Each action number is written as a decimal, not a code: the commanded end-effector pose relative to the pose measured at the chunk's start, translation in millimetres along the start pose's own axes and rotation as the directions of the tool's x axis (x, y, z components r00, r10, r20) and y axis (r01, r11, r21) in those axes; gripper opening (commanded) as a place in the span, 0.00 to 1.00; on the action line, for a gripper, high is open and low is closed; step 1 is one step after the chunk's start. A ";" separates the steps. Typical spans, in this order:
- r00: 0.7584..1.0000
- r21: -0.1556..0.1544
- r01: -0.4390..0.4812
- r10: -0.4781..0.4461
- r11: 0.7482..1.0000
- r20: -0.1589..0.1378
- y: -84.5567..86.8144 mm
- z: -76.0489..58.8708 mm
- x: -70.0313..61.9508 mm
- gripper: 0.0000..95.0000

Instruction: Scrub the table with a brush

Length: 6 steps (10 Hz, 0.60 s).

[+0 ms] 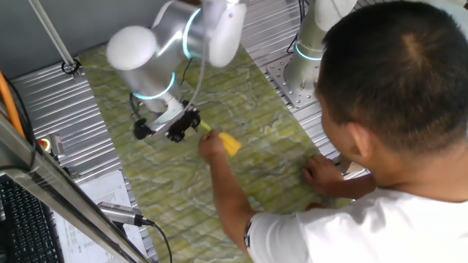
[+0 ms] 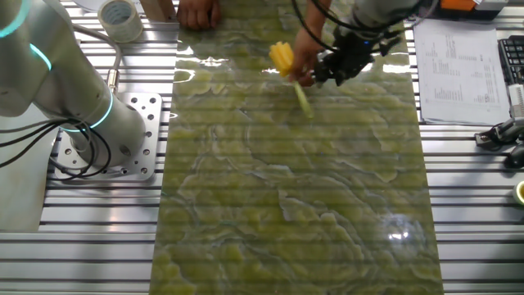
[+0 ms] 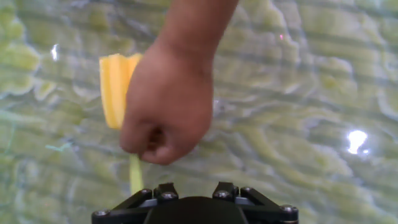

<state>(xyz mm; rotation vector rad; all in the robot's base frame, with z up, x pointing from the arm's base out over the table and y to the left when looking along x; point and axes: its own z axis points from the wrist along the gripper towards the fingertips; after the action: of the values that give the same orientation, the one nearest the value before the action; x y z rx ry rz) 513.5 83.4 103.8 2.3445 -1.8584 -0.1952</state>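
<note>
A person's hand (image 3: 168, 106) holds the yellow brush (image 3: 114, 87) over the green marbled table (image 3: 298, 74), and its thin handle runs down toward my gripper (image 3: 194, 188). The handle's end lies just left of the left fingertip (image 3: 165, 190), outside the gap. My fingers stand apart with nothing between them, so the gripper is open. In one fixed view the gripper (image 1: 191, 123) hangs right beside the brush (image 1: 230, 144) and the hand (image 1: 212, 146). The other fixed view has the brush (image 2: 282, 57) at the table's (image 2: 286, 205) far end, next to the gripper (image 2: 332, 72).
The person leans over the table, with the other hand (image 1: 322, 175) resting on it. A second arm's base (image 2: 90, 123) is bolted to the ribbed metal beside the table. A tape roll (image 2: 120, 16), papers (image 2: 458, 57) and a black tool (image 2: 499, 135) lie around.
</note>
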 end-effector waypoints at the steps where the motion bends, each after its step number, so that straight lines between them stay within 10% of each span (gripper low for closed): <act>1: 1.000 -0.002 0.022 -0.023 1.000 -0.004 8.3 0.4 1.0 0.40; 6: 0.999 0.020 0.039 -0.038 0.999 -0.013 15.0 4.6 -0.2 0.40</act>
<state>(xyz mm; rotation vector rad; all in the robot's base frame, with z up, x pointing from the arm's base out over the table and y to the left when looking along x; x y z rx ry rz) 498.5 80.2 103.0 2.3957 -1.8178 -0.1662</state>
